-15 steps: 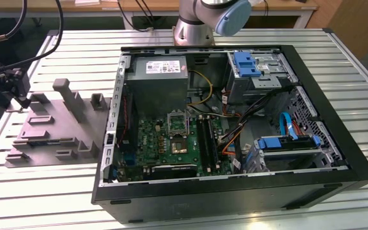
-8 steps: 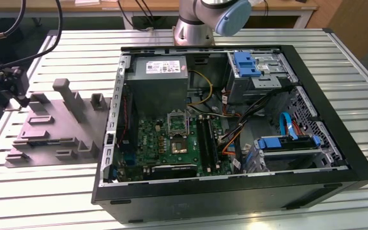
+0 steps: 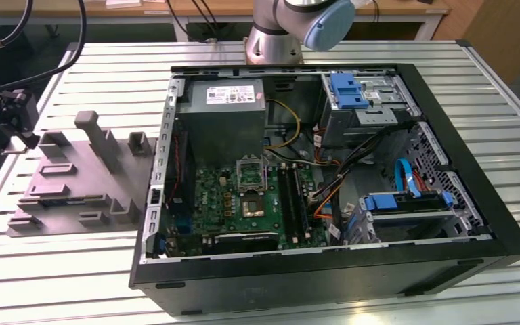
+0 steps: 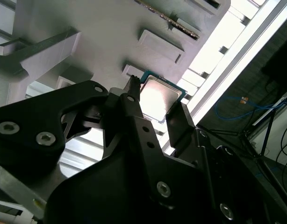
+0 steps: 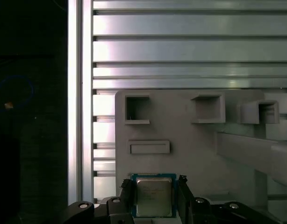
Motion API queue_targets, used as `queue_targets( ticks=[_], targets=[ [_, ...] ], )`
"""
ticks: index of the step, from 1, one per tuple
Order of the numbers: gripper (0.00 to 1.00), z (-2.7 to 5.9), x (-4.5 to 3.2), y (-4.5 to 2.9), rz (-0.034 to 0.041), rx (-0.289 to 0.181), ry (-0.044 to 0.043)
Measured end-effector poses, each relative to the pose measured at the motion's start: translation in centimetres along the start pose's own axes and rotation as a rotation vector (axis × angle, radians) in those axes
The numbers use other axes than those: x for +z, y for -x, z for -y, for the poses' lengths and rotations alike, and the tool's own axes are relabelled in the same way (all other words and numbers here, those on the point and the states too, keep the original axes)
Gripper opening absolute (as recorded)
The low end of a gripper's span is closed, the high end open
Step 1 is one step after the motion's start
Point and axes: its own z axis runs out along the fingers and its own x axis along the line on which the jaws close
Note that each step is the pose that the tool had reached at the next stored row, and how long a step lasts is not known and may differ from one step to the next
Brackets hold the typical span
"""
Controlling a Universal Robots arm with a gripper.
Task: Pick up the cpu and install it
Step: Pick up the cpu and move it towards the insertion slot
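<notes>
**A:** Gripper state?
**B:** Your gripper (image 5: 154,181) is clamped on the cpu (image 5: 154,198), with a finger (image 5: 126,186) on each of two opposite edges in both wrist views.
**A:** Where's that?
**B:** At the grey tray (image 3: 70,183), far on the exterior view's left. The cpu is lifted off it. The open computer case (image 3: 477,203) lies beside the tray toward the exterior view's right, on the slatted table (image 3: 269,308).
</notes>
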Motion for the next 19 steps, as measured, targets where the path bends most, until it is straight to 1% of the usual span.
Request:
queue_targets(
  ticks=[12, 19],
  targets=[
    [0.47, -0.01, -0.05, 0.08, 0.0001, 0.0, 0.0001],
    [0.47, -0.02, -0.58, 0.08, 0.0, 0.0, -0.0001]
  ],
)
